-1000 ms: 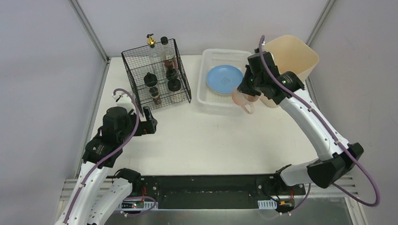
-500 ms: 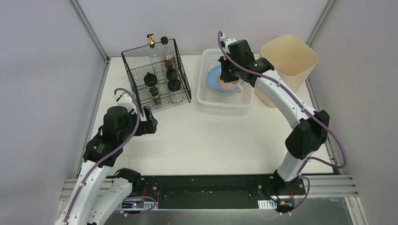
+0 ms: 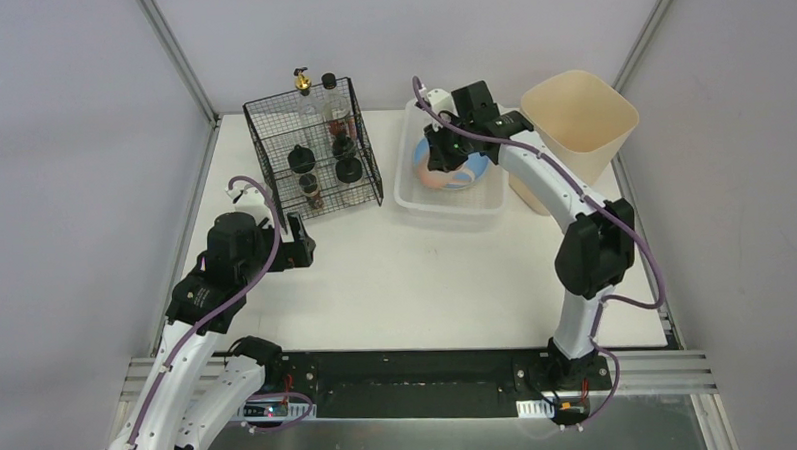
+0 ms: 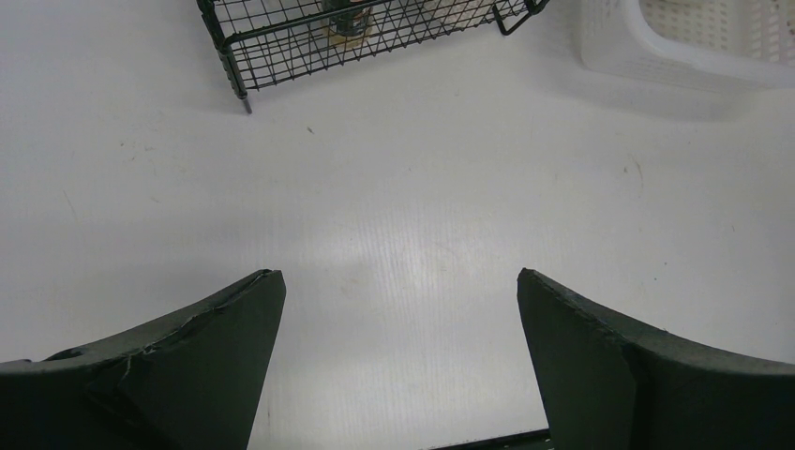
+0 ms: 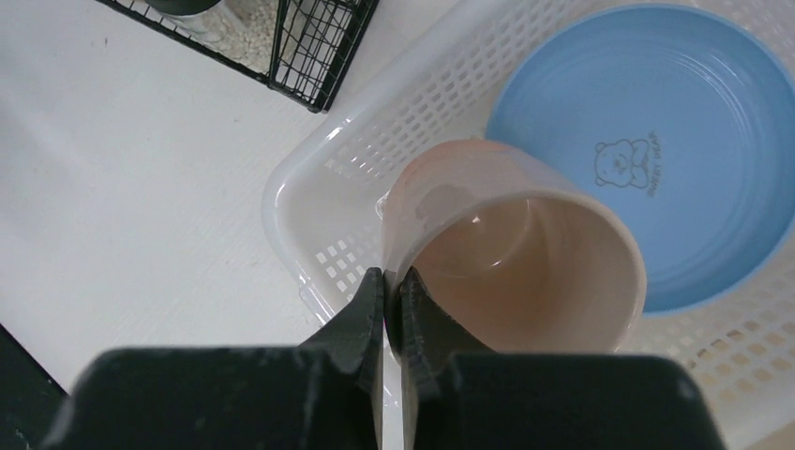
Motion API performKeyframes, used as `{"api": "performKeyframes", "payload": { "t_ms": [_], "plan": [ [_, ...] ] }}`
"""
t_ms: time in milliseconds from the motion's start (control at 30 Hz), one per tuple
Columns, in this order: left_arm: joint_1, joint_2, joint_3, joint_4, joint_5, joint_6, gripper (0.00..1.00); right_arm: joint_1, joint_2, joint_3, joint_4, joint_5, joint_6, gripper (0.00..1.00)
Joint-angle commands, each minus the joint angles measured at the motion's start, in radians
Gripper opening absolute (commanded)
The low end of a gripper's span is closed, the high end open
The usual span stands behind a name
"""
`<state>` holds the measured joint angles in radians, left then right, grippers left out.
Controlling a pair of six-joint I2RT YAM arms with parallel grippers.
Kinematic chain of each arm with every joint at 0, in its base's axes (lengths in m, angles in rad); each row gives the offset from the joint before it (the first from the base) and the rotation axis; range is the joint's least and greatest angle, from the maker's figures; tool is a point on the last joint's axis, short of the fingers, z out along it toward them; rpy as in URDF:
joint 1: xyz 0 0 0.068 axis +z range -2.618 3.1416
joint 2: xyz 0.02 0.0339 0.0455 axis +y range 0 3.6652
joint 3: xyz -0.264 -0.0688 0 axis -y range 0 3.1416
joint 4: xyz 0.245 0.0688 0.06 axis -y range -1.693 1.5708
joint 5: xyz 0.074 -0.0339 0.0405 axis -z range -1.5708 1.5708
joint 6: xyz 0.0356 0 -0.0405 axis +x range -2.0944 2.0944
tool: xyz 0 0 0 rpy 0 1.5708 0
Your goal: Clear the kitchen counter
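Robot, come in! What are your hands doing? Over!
Left gripper open, empty, over the kitchen counter. Right gripper shut on rim of pink cup, above white basket holding blue plate. Nothing in the way.

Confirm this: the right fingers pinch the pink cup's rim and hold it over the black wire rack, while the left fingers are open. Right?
One detail is wrong. The pink cup hangs over the white slotted basket, above the blue plate, not the wire rack; the right wrist view shows this. The right fingers do pinch its rim, and the left fingers are open.
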<state>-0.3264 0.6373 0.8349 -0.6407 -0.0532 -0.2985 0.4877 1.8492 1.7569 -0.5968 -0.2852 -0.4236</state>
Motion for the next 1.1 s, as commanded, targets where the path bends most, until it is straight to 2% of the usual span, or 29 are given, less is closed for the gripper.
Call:
{"api": "performKeyframes", "payload": {
  "t_ms": [0,200,600,767,1067],
  "plan": [
    [0.004,-0.002,0.008,-0.001,0.005,-0.001,1.0,-0.003,0.02,0.112,-0.022,-0.137,-0.088,0.0],
    [0.004,-0.001,0.007,-0.001,0.004,0.0,1.0,-0.003,0.099,0.168,-0.128,-0.188,-0.115,0.0],
    [0.004,0.006,0.01,-0.001,-0.001,0.001,1.0,-0.002,0.15,0.115,-0.14,-0.168,-0.142,0.0],
    [0.004,0.008,0.009,-0.001,0.001,0.001,1.0,-0.002,0.166,0.073,-0.111,-0.126,-0.129,0.0],
    [0.004,0.015,0.012,-0.001,0.004,0.001,1.0,0.007,0.168,-0.006,0.024,0.035,-0.062,0.0]
  ]
}}
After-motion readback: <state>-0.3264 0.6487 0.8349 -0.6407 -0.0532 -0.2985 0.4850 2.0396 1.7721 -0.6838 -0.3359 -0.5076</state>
